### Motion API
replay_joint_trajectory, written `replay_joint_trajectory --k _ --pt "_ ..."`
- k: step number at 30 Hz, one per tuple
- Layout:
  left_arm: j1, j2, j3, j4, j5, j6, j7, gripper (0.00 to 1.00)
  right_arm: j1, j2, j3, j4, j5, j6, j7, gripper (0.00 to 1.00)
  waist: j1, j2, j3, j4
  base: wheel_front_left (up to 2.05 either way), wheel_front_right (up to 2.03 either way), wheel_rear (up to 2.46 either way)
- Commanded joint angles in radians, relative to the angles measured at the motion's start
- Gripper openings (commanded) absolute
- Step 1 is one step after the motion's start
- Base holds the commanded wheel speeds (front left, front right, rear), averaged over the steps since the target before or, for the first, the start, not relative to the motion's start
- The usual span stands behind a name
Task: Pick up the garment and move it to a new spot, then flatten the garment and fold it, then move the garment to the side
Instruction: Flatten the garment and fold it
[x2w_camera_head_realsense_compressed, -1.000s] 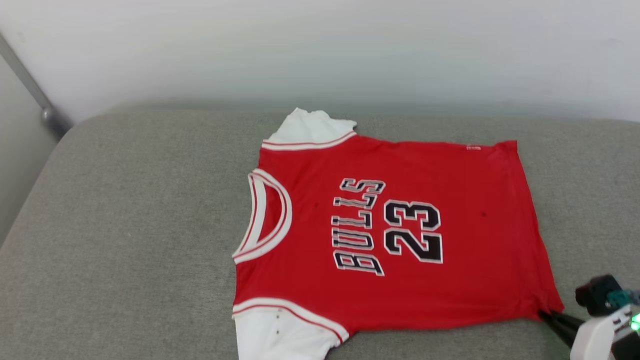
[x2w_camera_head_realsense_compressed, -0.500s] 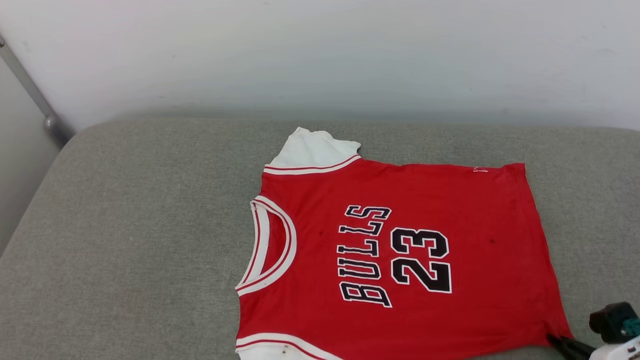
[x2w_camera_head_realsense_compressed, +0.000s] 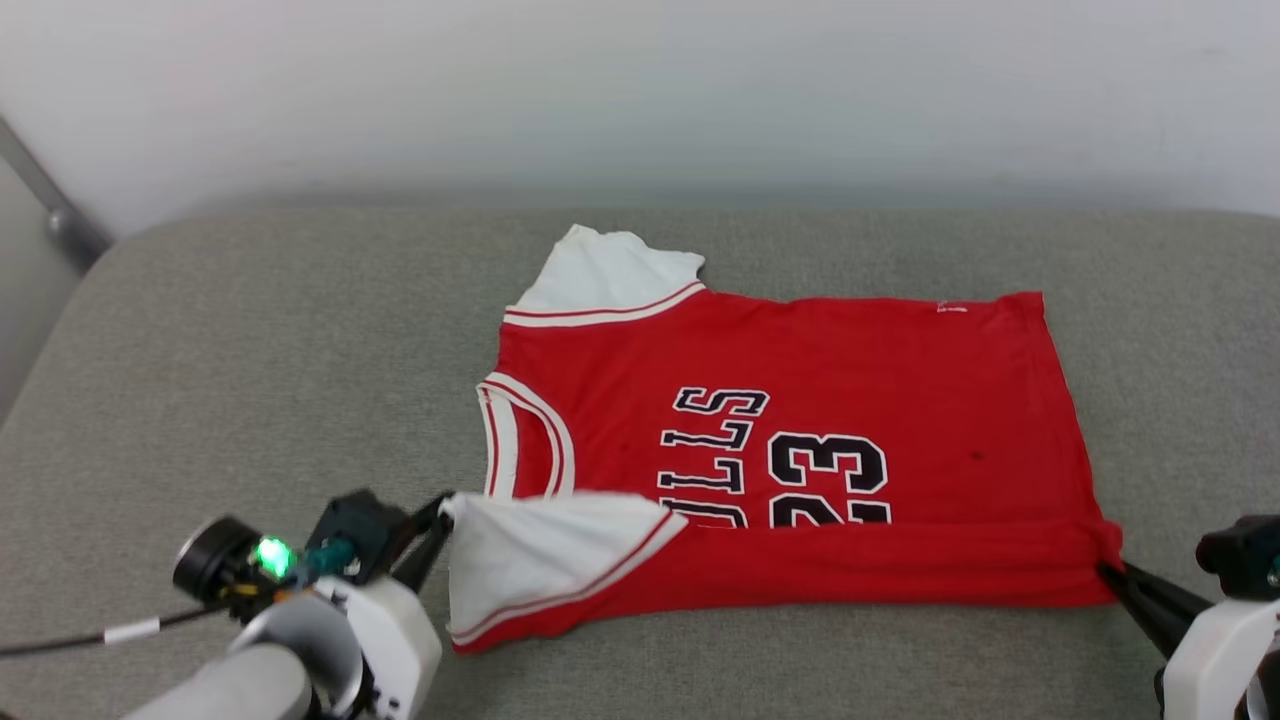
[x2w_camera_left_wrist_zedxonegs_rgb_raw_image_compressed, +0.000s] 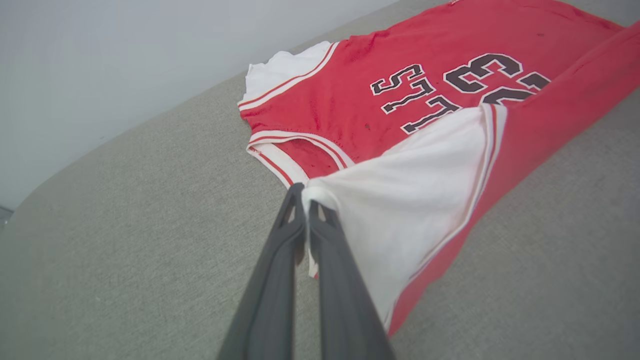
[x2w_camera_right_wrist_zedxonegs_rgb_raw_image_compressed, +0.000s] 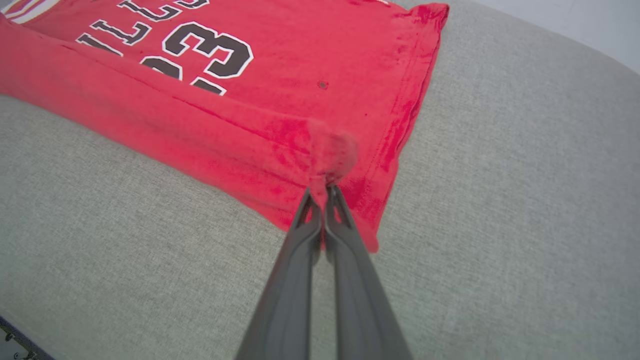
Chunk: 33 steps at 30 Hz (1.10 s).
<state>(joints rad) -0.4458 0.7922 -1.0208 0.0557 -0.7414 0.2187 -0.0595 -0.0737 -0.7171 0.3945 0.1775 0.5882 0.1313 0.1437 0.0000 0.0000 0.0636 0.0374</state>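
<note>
The shirt's (x2w_camera_head_realsense_compressed: 800, 360) near edge now lies folded over its lettering (x2w_camera_head_realsense_compressed: 770, 455), left claw (x2w_camera_head_realsense_compressed: 447, 507) clamped on the sleeve (x2w_camera_head_realsense_compressed: 540, 555), right claw (x2w_camera_head_realsense_compressed: 1106, 570) clamped on the hem corner (x2w_camera_head_realsense_compressed: 1098, 545), so the first fold has begun.

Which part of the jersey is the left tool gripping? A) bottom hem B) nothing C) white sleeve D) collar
C: the left tool is shut on the corner of the white sleeve of the garment, which lies folded over the lettering.
</note>
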Motion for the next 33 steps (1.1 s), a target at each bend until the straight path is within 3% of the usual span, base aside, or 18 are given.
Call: replay_joint_trajectory --k 1,16,17,25,26,27,28,29,30,33 --pt "-0.024 -0.012 0.006 0.014 0.003 -0.011 0.002 0.0 -0.015 0.009 -0.009 -0.008 -0.002 -0.001 0.005 0.0 0.0 0.0 0.024 -0.013 0.0 0.0 0.0" --pt "-0.32 -0.127 -0.004 0.3 0.074 -0.174 0.026 0.0 -0.162 0.037 -0.03 0.015 -0.032 -0.001 0.084 0.0 0.0 0.0 0.242 -0.053 0.0 0.0 0.0" --pt "-0.343 -0.148 -0.02 0.378 0.079 -0.208 0.024 0.0 -0.2 0.04 -0.005 0.041 -0.03 -0.001 0.101 0.0 0.0 0.0 0.27 -0.057 0.0 0.0 0.0" --pt "-0.348 -0.218 -0.056 0.546 0.082 -0.268 -0.005 0.0 -0.243 0.049 0.066 0.119 -0.017 -0.001 0.088 0.0 0.0 0.0 0.265 -0.055 0.0 0.0 0.0" --pt "-0.342 -0.224 -0.059 0.56 0.079 -0.272 -0.008 0.0 -0.246 0.048 0.072 0.122 -0.013 -0.001 0.084 0.07 0.0 0.0 0.255 -0.053 0.0 0.0 0.0" --pt "-0.338 -0.231 -0.059 0.571 0.073 -0.275 -0.015 0.0 -0.246 0.046 0.077 0.123 -0.009 -0.001 0.079 0.42 0.0 0.0 0.244 -0.05 0.0 0.0 0.0" --pt "-0.338 -0.235 -0.058 0.58 0.073 -0.276 -0.023 0.0 -0.246 0.044 0.081 0.122 -0.007 -0.001 0.073 0.71 0.0 0.0 0.232 -0.047 0.0 0.0 0.0" --pt "-0.338 -0.239 -0.058 0.586 0.073 -0.278 -0.03 0.46 -0.245 0.041 0.082 0.119 -0.006 -0.001 0.065 1.0 0.0 0.0 0.218 -0.044 0.0 0.0 0.0" --pt "-0.341 -0.241 -0.057 0.59 0.075 -0.276 -0.038 1.0 -0.243 0.039 0.081 0.116 -0.004 -0.001 0.056 1.0 0.0 0.0 0.205 -0.041 0.0 0.0 0.0" --pt "-0.357 -0.232 -0.052 0.592 0.074 -0.276 -0.046 1.0 -0.225 0.035 0.077 0.11 0.002 -0.001 0.04 1.0 0.0 0.0 0.162 -0.027 0.0 0.0 0.0"
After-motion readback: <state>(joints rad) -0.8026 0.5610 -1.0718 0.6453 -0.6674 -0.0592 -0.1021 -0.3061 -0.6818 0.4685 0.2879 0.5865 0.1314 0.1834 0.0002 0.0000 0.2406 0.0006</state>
